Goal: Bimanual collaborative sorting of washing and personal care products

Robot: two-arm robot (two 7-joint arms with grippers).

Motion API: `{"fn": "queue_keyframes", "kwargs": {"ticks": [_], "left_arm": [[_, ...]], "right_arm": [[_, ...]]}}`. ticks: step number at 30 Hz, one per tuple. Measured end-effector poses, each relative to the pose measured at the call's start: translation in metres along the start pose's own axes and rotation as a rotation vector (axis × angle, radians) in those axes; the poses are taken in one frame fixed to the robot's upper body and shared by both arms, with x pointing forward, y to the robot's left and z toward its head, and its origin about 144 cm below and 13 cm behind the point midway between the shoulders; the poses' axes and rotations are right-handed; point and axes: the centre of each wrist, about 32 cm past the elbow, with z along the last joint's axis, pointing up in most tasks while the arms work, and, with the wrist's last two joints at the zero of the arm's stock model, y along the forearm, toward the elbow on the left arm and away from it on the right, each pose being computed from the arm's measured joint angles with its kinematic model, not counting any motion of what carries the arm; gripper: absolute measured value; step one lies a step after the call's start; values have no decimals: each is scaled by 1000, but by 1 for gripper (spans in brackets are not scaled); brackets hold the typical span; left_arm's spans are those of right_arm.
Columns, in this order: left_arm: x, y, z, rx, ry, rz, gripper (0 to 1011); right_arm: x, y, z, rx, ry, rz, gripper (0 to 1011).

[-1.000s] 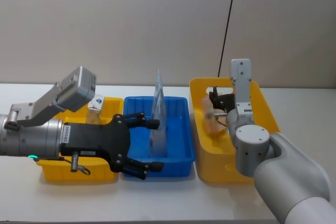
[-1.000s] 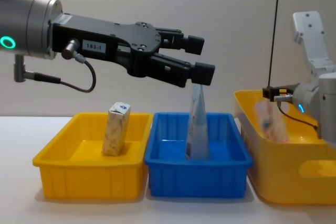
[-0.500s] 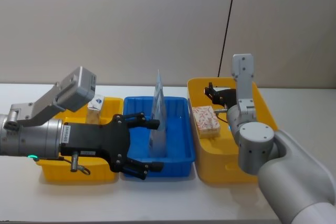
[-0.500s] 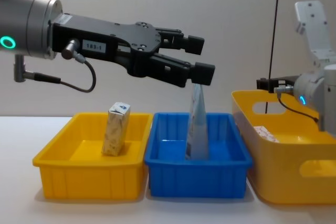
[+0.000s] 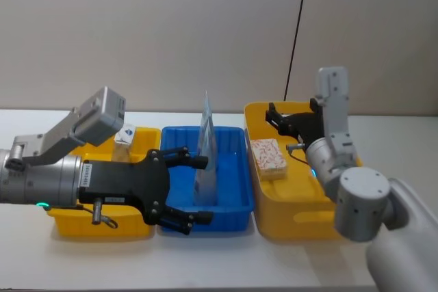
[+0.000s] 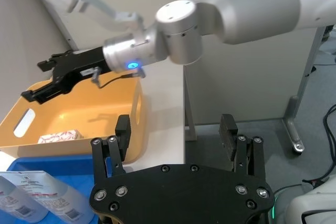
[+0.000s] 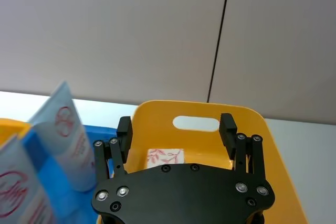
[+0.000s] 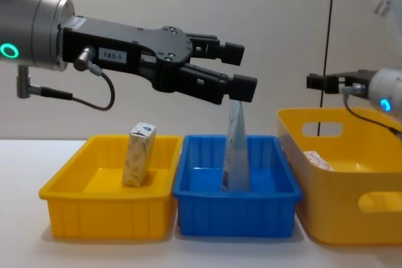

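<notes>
A white box with red leaf print [image 5: 268,157] lies flat in the right yellow bin [image 5: 301,223], also seen as the box [image 7: 164,157] under my right wrist. My right gripper [image 5: 276,117] hangs open and empty above that bin's back half, clear of the box. A tall pale-blue tube [image 5: 207,148] stands upright in the blue bin [image 5: 236,203]. My left gripper [image 5: 199,190] is open, held level above the blue bin, with its fingers clear of the tube. A beige speckled carton [image 8: 139,155] stands in the left yellow bin [image 8: 107,208].
The three bins sit side by side on a white table [image 5: 226,258], with the right one deeper and with handle slots. A black cable [image 5: 295,32] runs down the wall behind it. Bare tabletop lies in front of the bins.
The white box dropped out of the right gripper and came to rest in the right yellow bin. The right gripper then rose and drew back. The left arm stayed still.
</notes>
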Motion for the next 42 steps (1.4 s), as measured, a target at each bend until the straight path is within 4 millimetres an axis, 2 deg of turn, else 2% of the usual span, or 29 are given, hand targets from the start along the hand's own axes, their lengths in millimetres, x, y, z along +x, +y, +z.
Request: {"fn": "queue_keyframes", "kwargs": {"ticks": [8,21,32,42], "left_arm": [[0,0,0,0,0,0,1001],[0,0,0,0,0,0,1001],[0,0,0,0,0,0,1001],[0,0,0,0,0,0,1001]], "right_arm": [[4,-47,6,44,6,52,1004],[0,-107,7,57,1,72,1004],[-14,-138,2,37,-11,90,1004],[-36,-150,-6,28,-34,119,1004]]}}
